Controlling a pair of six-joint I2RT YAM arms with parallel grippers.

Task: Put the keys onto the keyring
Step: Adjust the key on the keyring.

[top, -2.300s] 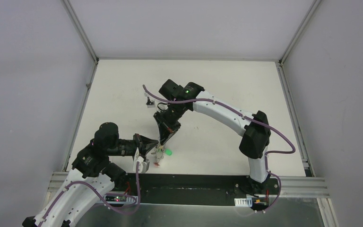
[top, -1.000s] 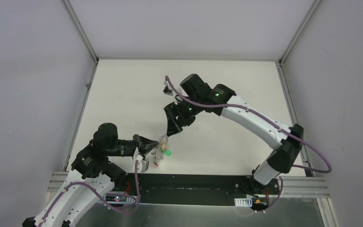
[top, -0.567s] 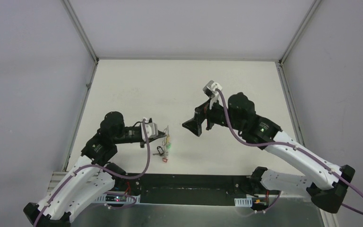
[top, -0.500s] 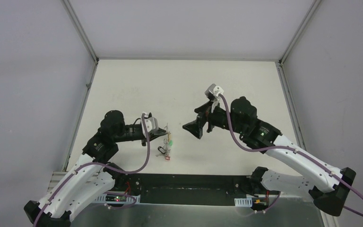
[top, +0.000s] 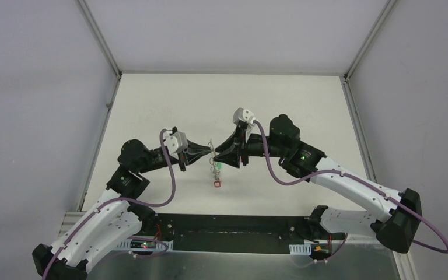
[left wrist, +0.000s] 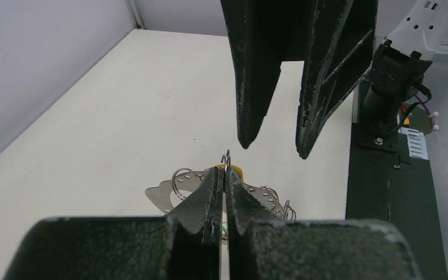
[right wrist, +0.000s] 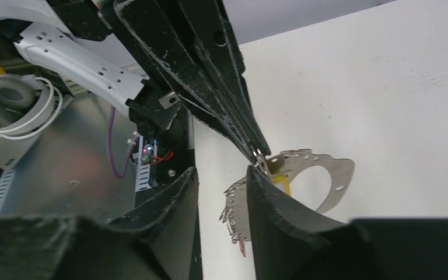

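Several keys dangle nearest, now lifted off the table | left gripper above them, fingers pressed together on the keyring wire | right gripper, fingers spread, has swung in tip to tip | judgement: the ring's end is presented for regrasp or closing.

Mid-table, the left tool and right tool stand tip to tip in the air, closing the passage between them; the only gap is between the right tool's parted jaws. The keyring and hanging keys obstruct the space directly below the tips. The table's far half lies unobstructed.
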